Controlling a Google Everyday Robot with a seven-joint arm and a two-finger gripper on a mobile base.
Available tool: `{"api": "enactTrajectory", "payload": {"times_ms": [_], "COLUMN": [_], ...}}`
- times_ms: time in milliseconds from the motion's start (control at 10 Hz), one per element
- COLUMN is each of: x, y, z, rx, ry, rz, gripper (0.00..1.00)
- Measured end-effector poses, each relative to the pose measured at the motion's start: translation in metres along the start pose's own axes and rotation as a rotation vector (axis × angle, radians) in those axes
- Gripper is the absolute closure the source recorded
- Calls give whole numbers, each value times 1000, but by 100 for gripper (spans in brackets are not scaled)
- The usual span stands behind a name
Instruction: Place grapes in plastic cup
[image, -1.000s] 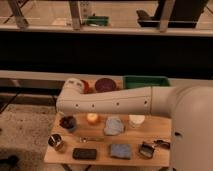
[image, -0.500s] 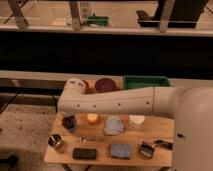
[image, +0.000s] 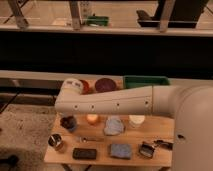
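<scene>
The arm (image: 115, 102) reaches across the table (image: 160, 150) from 3 o'clock towards 9 o'clock, and its forearm hides the middle band of the tabletop. The gripper (image: 67, 118) hangs below the arm's far end at the table's 9 o'clock edge, directly over a blue cup. Whether it is released or clamped cannot be told, as it reads as one dark mass. A crumpled grey cloth lies near the table centre, at 3 o'clock from the blue cup, with the orange fruit (image: 92, 119) between them. The white cup (image: 136, 120) stands just beside it at 3 o'clock.
</scene>
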Motion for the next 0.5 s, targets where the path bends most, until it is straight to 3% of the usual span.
{"api": "enactTrajectory", "payload": {"times_ms": [500], "x": [0], "y": [-5], "z": [3], "rx": [11], "ry": [3], "rz": [-1], "gripper": [100]}}
